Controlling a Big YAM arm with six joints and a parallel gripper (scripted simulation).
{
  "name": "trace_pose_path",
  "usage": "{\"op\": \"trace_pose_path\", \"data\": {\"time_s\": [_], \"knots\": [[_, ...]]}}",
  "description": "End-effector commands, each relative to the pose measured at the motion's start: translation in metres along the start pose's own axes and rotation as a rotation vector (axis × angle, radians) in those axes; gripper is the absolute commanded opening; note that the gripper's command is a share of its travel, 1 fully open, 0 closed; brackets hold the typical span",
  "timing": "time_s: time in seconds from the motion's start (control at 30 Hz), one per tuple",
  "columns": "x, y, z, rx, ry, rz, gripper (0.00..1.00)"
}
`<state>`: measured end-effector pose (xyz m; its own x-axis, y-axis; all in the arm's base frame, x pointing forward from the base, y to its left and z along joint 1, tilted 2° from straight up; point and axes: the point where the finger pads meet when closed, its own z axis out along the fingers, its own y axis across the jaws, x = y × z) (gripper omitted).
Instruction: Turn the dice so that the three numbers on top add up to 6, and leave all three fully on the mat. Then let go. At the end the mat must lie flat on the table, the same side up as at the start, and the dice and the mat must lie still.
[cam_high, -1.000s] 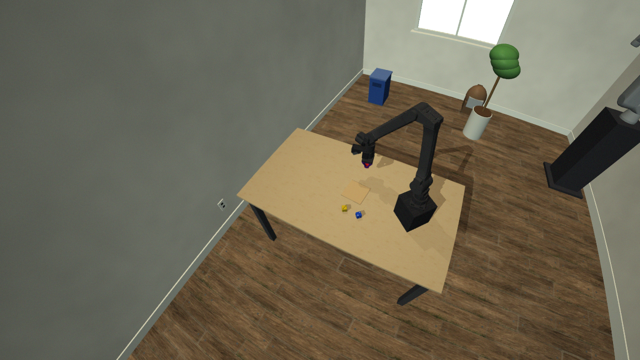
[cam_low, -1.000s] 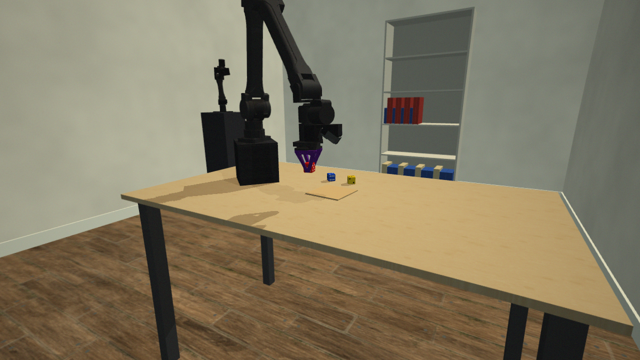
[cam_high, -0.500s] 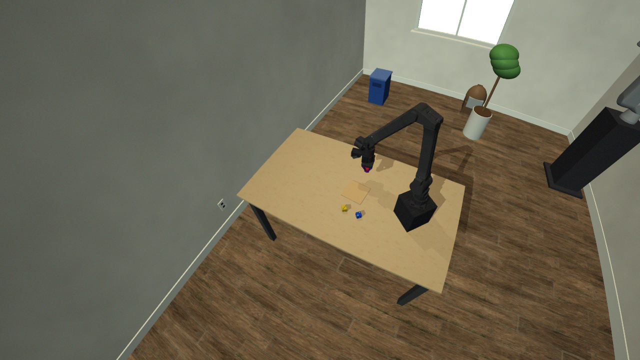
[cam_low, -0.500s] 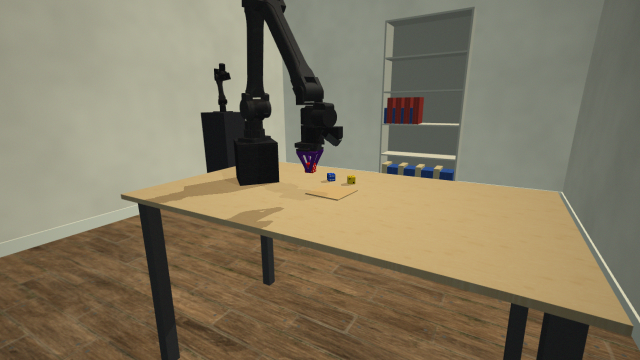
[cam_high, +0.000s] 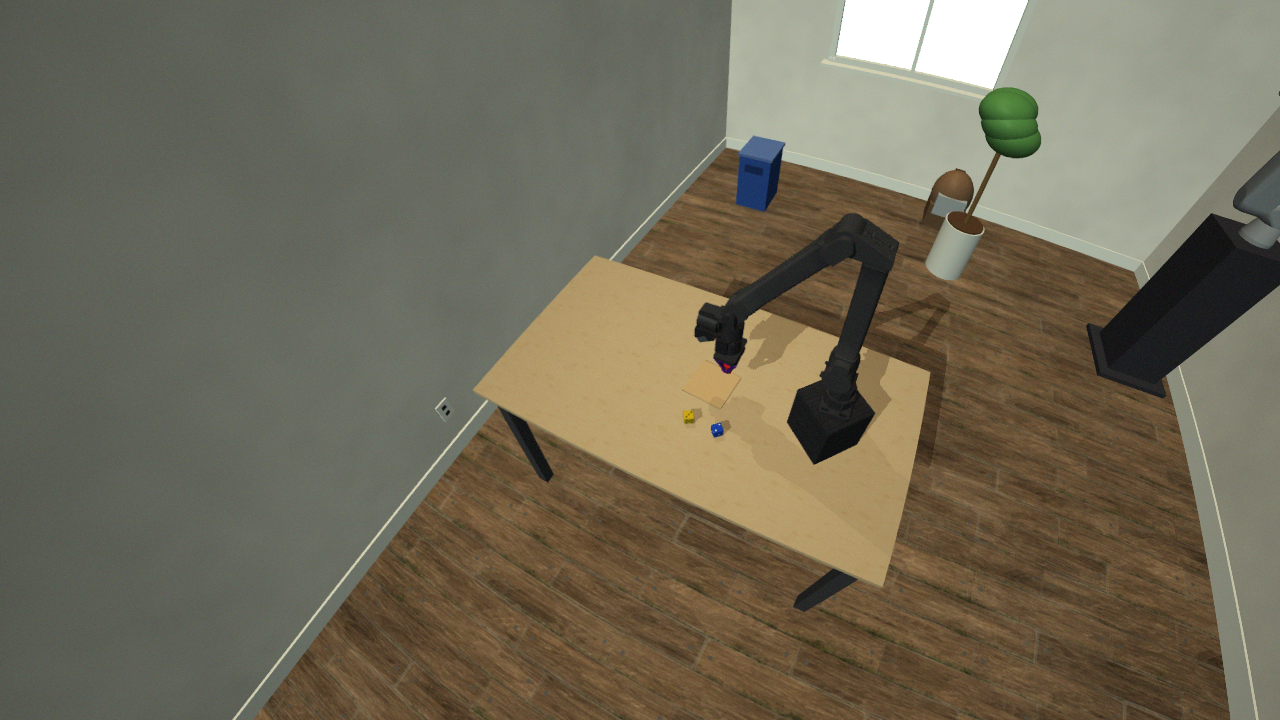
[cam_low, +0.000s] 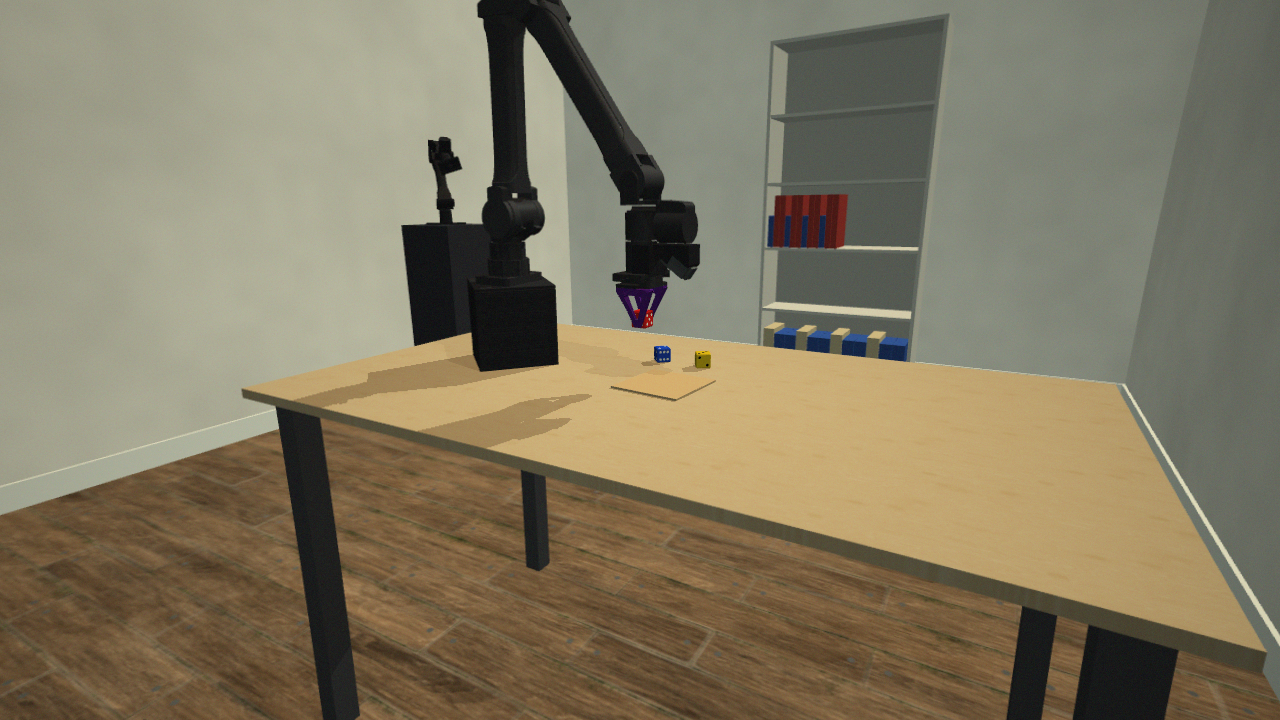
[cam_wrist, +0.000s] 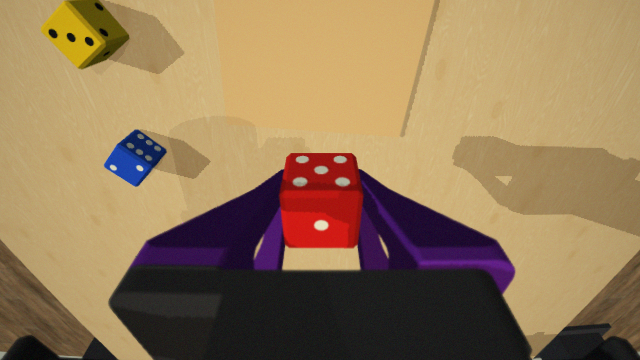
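Note:
My gripper (cam_wrist: 321, 181) with purple fingers is shut on the red die (cam_wrist: 320, 199) and holds it in the air above the table, near one edge of the tan mat (cam_wrist: 320, 62). The held die shows a five and a one in the wrist view. It also shows in the exterior view (cam_low: 640, 315) and the overhead view (cam_high: 726, 365). The blue die (cam_wrist: 134, 157) and the yellow die (cam_wrist: 84, 31) lie on the bare table beside the mat (cam_low: 663, 385), not on it. The yellow die shows three on one side face.
The arm's black base box (cam_low: 512, 321) stands on the table beyond the mat. The table's edge shows at the lower corners of the wrist view. A bookshelf (cam_low: 841, 188) stands behind the table.

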<state>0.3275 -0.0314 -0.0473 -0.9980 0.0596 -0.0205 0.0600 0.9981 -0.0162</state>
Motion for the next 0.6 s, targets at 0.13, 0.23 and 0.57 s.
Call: {"op": "trace_pose_path", "data": {"time_s": [0.13, 0.23, 0.57], "knots": [[-0.016, 0.004, -0.009, 0.001, -0.039, 0.029, 0.26], [-0.015, -0.002, -0.005, 0.002, -0.036, 0.048, 0.26], [-0.004, 0.0, 0.027, 0.001, -0.011, 0.031, 0.26]]}}
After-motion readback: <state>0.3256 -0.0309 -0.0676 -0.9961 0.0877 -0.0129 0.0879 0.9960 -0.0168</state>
